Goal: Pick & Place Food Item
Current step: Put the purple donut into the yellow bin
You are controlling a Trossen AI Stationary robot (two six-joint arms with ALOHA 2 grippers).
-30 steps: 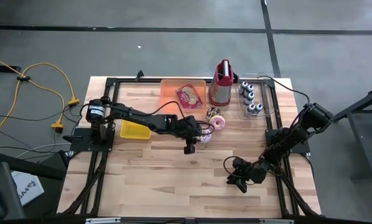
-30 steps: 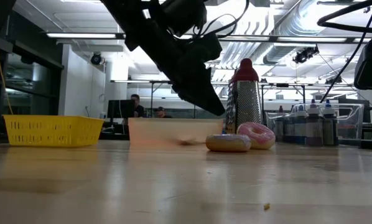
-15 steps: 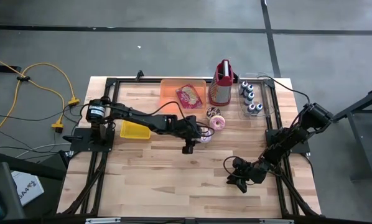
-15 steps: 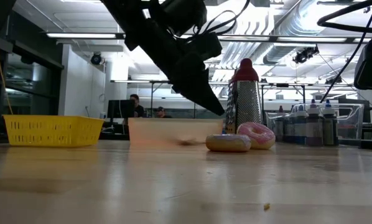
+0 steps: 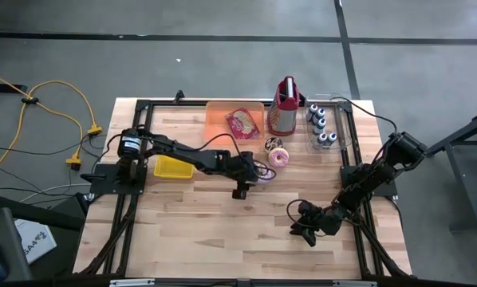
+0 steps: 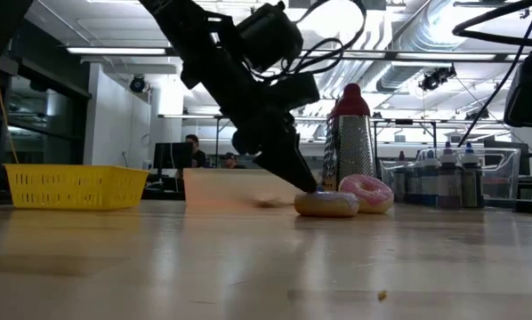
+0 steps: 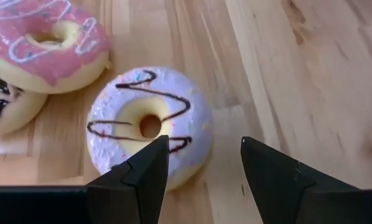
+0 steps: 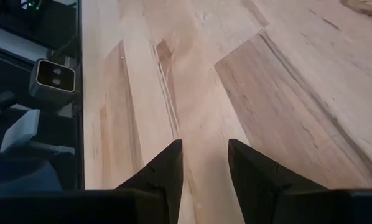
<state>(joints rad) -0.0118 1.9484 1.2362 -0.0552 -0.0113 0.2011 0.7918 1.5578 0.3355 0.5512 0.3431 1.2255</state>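
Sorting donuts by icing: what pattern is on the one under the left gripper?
Pale lilac donut with a dark chocolate zigzag; left wrist view.

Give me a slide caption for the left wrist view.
Open left tool poised over a lilac-iced doughnut, pink doughnut beside it.

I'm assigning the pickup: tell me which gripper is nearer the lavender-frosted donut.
Left. The left gripper is right at the lavender-frosted donut, open, one finger over its edge. The right gripper waits far off near the table's front right, over bare wood.
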